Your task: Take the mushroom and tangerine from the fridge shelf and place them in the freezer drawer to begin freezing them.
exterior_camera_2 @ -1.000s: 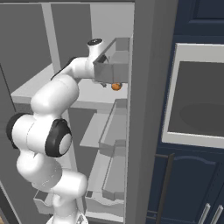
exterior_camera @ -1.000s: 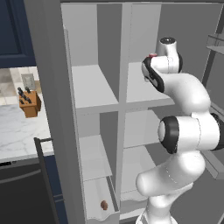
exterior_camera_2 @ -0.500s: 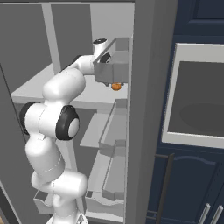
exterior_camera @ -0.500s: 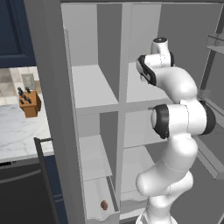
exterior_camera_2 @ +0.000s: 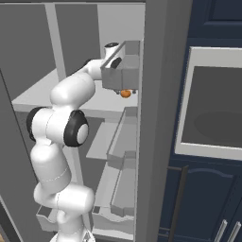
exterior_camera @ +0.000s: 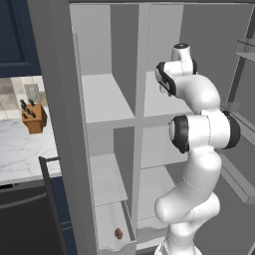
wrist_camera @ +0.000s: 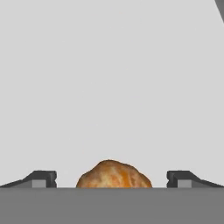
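Note:
The tangerine [wrist_camera: 114, 174], a bright orange mottled ball, lies on the pale-grey fridge shelf [wrist_camera: 109, 87] right between the fingertips of my open gripper [wrist_camera: 111, 178], which do not touch it. From the right base the tangerine [exterior_camera_2: 125, 93] shows on the fridge shelf [exterior_camera_2: 38, 98] just below my hand, which reaches in behind a door rack. The mushroom [exterior_camera: 118, 233], a small reddish-brown lump, sits in the pulled-out freezer drawer [exterior_camera: 117, 245] at the bottom of the narrow left column.
A grey railed door rack [exterior_camera_2: 124, 75] hangs in front of my hand, with more racks [exterior_camera_2: 120, 142] below it. A knife block [exterior_camera: 34, 117] stands on the counter to the left. A built-in oven [exterior_camera_2: 212, 108] fills the wall on the right.
The arm has stretched deeper into the shelf and its elbow has risen, bringing the hand closer to the tangerine. The tangerine and mushroom stayed put.

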Available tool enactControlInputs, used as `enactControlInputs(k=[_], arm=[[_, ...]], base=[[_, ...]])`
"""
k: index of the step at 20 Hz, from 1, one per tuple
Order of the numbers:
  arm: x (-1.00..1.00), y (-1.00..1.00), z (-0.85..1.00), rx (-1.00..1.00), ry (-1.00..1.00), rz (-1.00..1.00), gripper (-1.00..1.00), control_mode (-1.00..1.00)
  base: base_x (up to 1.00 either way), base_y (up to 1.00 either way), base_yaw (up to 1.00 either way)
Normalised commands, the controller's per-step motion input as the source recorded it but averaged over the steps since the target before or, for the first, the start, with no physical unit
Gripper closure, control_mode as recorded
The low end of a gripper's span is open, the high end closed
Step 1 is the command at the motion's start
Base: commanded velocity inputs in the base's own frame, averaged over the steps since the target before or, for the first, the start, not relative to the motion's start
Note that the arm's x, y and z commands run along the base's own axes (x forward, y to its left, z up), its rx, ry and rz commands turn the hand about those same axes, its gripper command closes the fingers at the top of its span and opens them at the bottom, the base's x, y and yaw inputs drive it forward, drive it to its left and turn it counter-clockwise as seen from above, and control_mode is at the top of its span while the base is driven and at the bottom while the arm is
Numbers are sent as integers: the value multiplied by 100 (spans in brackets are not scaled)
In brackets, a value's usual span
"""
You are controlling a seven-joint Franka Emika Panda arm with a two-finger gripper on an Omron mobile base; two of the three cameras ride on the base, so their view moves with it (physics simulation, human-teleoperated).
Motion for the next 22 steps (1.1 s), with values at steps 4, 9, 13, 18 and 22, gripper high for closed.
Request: enactControlInputs(k=[4,9,13,18,22], arm=[[-9,-4,-26,0,0,0,-100,-100],[-5,0,-26,0,0,0,100,-100],[-33,0,-26,0,-1,0,100,-100],[-49,2,-7,0,-18,0,100,-100],[-53,13,6,0,-36,0,100,-100]], base=[[0,0,0],[0,0,0],[0,0,0],[0,0,0],[0,0,0]])
